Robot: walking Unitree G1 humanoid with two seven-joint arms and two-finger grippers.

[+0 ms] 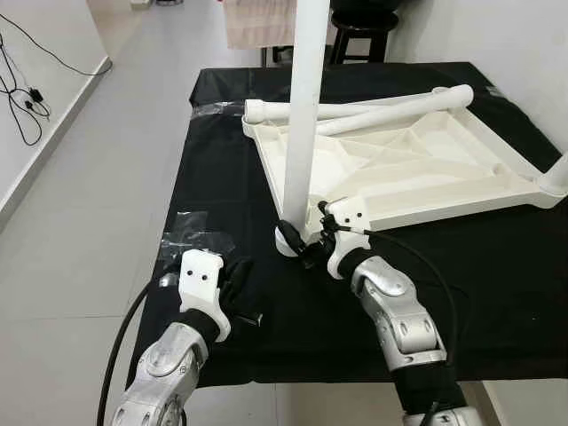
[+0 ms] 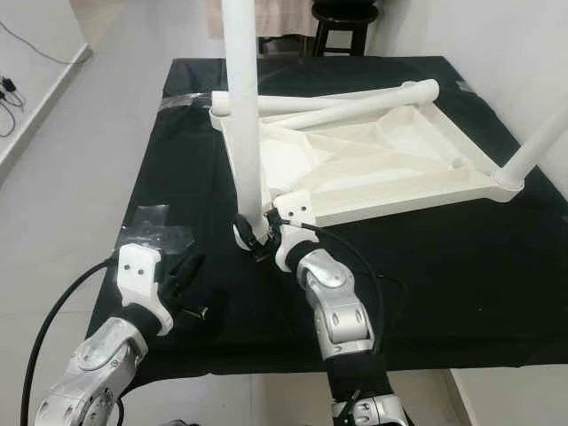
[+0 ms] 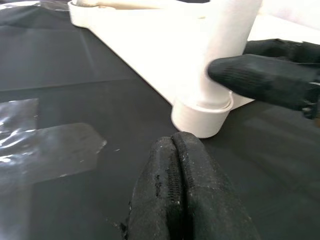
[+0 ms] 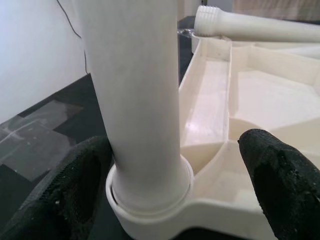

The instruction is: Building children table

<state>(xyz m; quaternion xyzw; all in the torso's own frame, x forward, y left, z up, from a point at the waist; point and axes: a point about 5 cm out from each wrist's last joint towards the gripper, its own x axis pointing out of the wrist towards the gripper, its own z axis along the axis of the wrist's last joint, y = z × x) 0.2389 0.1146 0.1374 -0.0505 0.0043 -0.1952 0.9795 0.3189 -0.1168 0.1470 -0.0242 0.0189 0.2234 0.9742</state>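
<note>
The white children's tabletop (image 1: 426,173) lies upside down on a black-covered table. A white leg (image 1: 302,115) stands upright in its near corner socket (image 3: 202,117). My right gripper (image 1: 307,241) is open at the foot of this leg, with one black finger (image 4: 65,190) against one side and the other finger (image 4: 280,185) apart from the other side. My left gripper (image 1: 238,277) rests shut on the black cloth just left of the socket, its fingers (image 3: 175,165) pressed together on nothing. A second leg (image 1: 559,173) stands in the right corner. Two loose legs (image 1: 373,108) lie across the far rim.
Crumpled clear plastic (image 1: 191,231) lies on the cloth ahead of my left gripper. A dark stool (image 1: 359,31) and a hanging cloth (image 1: 257,22) stand beyond the table. Cables (image 1: 27,89) hang on the left wall. Bare black cloth (image 1: 497,266) stretches on the right.
</note>
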